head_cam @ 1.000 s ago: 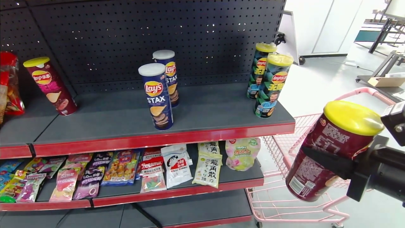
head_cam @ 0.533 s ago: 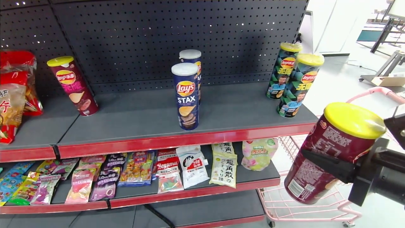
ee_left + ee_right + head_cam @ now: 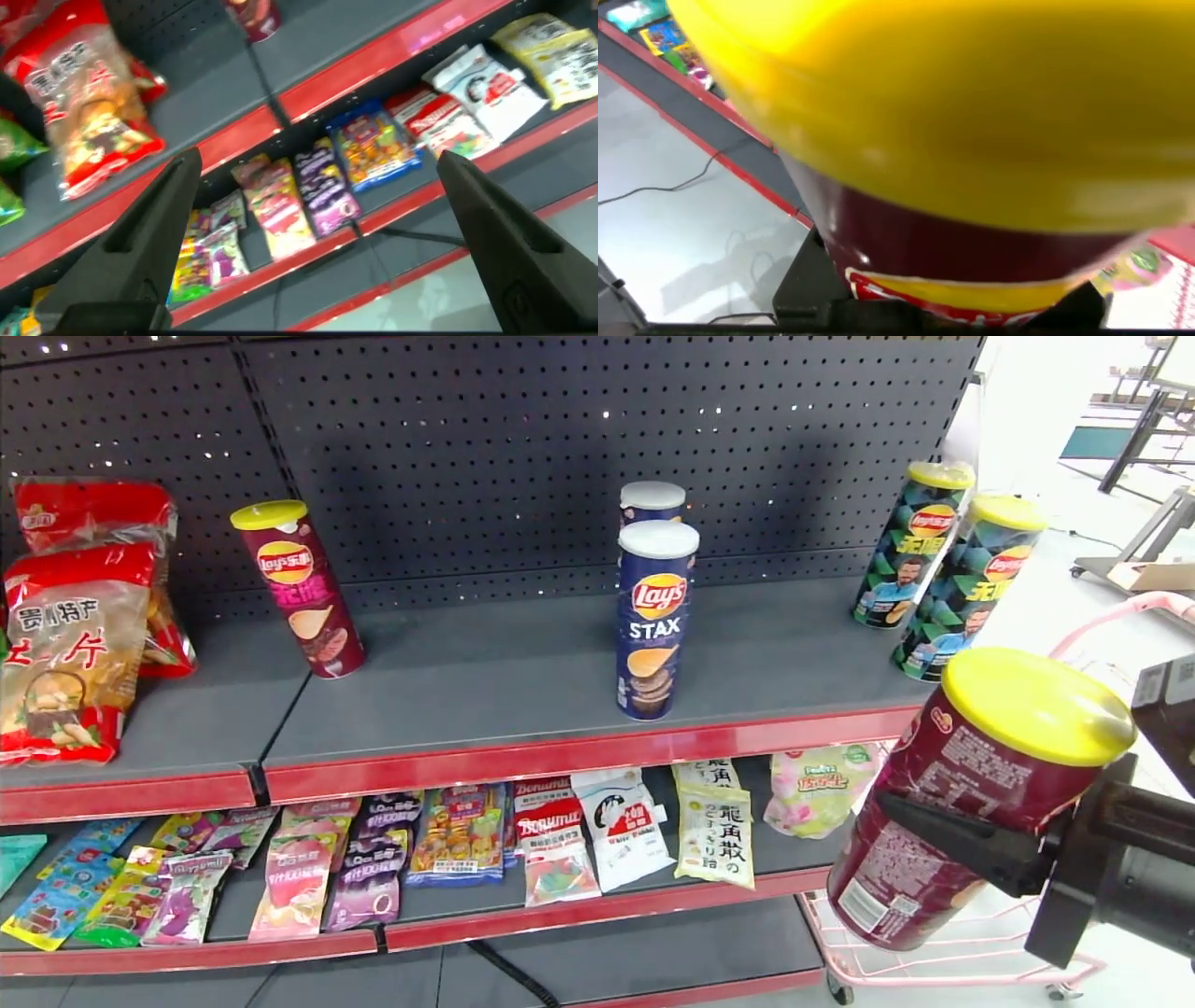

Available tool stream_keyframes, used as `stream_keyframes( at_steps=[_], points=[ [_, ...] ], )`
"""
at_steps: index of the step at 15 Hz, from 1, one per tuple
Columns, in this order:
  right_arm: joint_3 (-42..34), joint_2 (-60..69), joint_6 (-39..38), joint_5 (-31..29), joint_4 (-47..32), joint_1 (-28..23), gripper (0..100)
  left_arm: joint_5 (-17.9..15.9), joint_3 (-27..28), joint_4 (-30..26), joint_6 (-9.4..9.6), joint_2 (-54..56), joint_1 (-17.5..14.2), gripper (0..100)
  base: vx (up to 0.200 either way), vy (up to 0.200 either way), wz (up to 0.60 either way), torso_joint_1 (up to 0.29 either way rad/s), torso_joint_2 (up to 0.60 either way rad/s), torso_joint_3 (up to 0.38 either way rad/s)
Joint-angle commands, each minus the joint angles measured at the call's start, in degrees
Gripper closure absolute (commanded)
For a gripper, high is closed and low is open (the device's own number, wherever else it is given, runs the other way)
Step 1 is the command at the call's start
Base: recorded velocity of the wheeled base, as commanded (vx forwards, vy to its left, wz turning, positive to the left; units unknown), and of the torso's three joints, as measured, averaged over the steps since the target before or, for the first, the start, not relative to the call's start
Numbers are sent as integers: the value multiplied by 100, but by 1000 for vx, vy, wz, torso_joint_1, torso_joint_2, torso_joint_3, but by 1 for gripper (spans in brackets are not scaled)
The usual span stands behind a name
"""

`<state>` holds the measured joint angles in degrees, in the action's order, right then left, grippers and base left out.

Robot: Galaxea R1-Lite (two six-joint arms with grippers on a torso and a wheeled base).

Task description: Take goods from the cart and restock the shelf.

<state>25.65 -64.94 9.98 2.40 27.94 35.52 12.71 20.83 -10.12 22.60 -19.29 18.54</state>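
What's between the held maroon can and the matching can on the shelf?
Two green cans at the right end of the top shelf and two blue cans at its middle stand between the held can and the matching can.

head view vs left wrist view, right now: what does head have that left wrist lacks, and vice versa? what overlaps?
Head view adds: the right tool shut on a maroon can with a yellow lid, held near the pink cart; two blue cans and two green cans.
Left wrist view adds: the left tool, spread open and holding nothing.
Both: the top shelf with red snack bags and a second maroon can, plus packets on the lower shelf.
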Motion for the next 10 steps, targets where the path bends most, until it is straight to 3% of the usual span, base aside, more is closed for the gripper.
stream_keyframes(
  at_steps=[1,10],
  points=[
    [-16,-19,4,-3,1,157,100,3,0,1,51,48,0,0,0,200,0,7,7,2],
    [-139,-19,223,6,1,288,100,3,8,1,95,92,0,0,0,200,0,2,1,3]
  ],
)
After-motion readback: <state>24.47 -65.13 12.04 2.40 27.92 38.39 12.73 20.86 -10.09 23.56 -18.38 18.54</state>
